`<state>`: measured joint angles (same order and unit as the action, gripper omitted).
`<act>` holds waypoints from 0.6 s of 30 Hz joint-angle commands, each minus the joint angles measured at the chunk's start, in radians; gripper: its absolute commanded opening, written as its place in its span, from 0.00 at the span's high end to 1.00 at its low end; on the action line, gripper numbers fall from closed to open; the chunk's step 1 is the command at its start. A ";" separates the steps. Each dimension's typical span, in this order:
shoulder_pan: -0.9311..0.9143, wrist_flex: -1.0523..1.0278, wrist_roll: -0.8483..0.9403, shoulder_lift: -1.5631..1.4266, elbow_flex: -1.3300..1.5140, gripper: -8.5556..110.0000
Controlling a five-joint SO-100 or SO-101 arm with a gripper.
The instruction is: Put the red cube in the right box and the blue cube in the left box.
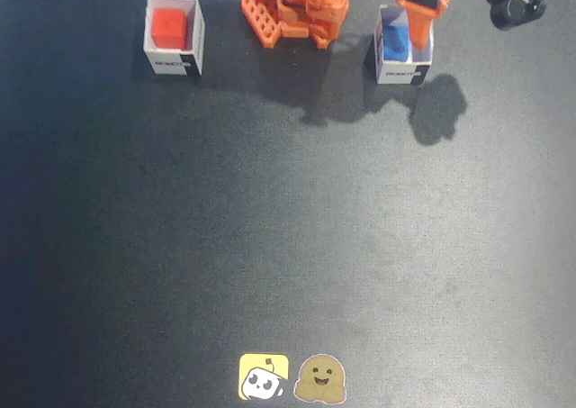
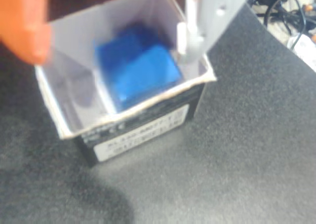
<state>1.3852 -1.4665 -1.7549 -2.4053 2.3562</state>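
In the fixed view the red cube (image 1: 168,26) lies inside the white box (image 1: 173,58) at the view's back left. The blue cube (image 1: 395,37) lies inside the other white box (image 1: 401,69) at the view's back right. My gripper (image 1: 419,37) hangs over that box, with its tip dipping into it. In the wrist view the blue cube (image 2: 138,68) rests on the floor of the box (image 2: 143,130), tilted against the back wall. My gripper (image 2: 113,48) is open. The orange finger (image 2: 22,28) and the grey finger (image 2: 202,26) stand wide apart on either side of the cube.
The orange arm base (image 1: 297,7) stands between the two boxes at the back. Black cables and a clamp (image 1: 517,1) lie at the back right. Two stickers (image 1: 292,378) sit at the front edge of the dark mat (image 1: 288,228).
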 commanded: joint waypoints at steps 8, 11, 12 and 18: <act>-0.087 0.008 0.003 0.009 -0.026 0.93; -0.137 0.012 0.003 0.026 -0.041 0.93; -0.160 0.011 0.005 0.028 -0.046 0.93; -0.364 -0.012 0.018 -0.018 -0.060 0.93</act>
<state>1.1106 -1.4696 -1.7472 -2.3807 2.3547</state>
